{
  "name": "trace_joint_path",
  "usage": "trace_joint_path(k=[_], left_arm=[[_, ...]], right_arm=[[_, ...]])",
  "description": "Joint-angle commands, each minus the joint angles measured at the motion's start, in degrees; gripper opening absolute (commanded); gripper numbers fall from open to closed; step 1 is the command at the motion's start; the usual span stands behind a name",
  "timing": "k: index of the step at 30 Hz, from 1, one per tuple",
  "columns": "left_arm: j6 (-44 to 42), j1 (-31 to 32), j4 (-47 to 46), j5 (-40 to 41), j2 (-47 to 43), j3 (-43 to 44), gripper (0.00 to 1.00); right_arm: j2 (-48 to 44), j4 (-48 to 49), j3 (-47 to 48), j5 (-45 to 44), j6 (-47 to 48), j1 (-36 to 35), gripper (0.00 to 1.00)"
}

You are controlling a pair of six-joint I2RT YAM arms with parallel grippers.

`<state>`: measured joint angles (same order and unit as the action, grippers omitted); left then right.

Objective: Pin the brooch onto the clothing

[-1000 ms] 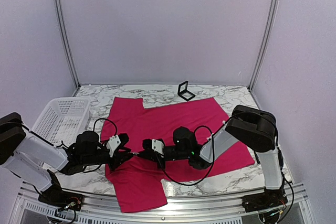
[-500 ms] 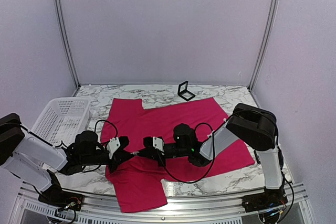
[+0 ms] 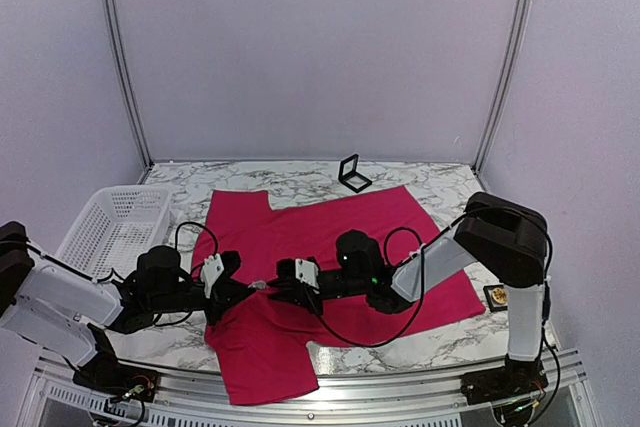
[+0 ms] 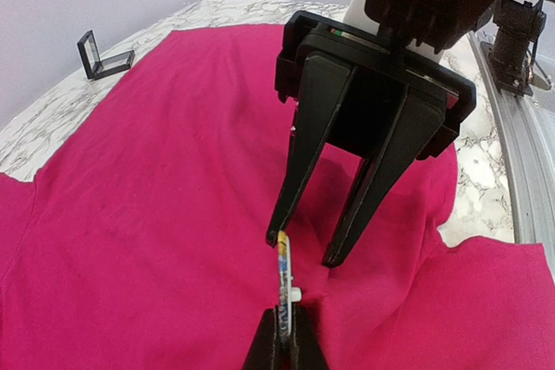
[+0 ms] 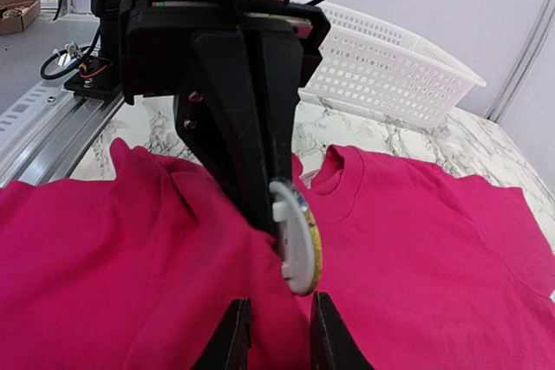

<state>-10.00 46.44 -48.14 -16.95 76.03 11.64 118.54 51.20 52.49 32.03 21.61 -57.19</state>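
Right fingers [image 4: 299, 153] have parted from the brooch [image 5: 296, 249], now clenched in the left fingers [image 5: 251, 153] against the clothing [image 3: 330, 217].

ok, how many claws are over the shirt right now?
2. Left claw, shut on the brooch, over the shirt's near half; right claw, open, facing it tip to tip. Neither hidden.

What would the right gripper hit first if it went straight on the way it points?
Most likely the brooch, held just ahead of the right gripper by the shut left gripper; exact depth is hard to judge.
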Motion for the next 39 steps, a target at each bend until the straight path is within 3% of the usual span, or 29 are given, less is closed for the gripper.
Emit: trace_joint_path(k=[1, 6, 11, 13, 18, 36, 37, 39], left_arm=[[1.5, 0.1, 0.0, 0.0, -1.7, 1.0, 0.0], [2.0, 0.0, 1.1, -0.5, -2.3, 1.6, 0.0], [2.9, 0.1, 2.4, -2.2, -3.3, 2.3, 0.0], [3.0, 0.1, 3.0, -2.0, -4.3, 2.3, 0.0], [3.0, 0.2, 4.2, -2.7, -5.5, 2.8, 0.0], [3.3, 0.5, 5.9, -2.3, -8.8, 2.4, 0.0], [3.1, 0.6, 6.0, -1.9, -8.4, 2.5, 0.0], [2.6, 0.6, 6.4, -1.2, -7.2, 2.9, 0.0]], right_arm=[[-2.0, -5.1, -2.2, -0.6, 0.8, 0.3, 0.21], [-1.2, -5.7, -2.8, -1.1, 0.0, 0.8, 0.24], [0.7, -6.4, -1.1, -3.0, -1.4, 1.3, 0.04], [0.8, -6.4, -1.4, -4.9, -1.6, 2.0, 0.0], [1.1, -6.5, -1.3, -3.7, -3.4, 4.5, 0.0], [2.8, -23.9, 6.7, -5.5, -1.1, 7.0, 0.0], [2.4, -24.9, 6.7, -4.6, -0.3, 7.1, 0.01], [1.4, -27.0, 7.0, -0.5, 1.2, 7.1, 0.15]])
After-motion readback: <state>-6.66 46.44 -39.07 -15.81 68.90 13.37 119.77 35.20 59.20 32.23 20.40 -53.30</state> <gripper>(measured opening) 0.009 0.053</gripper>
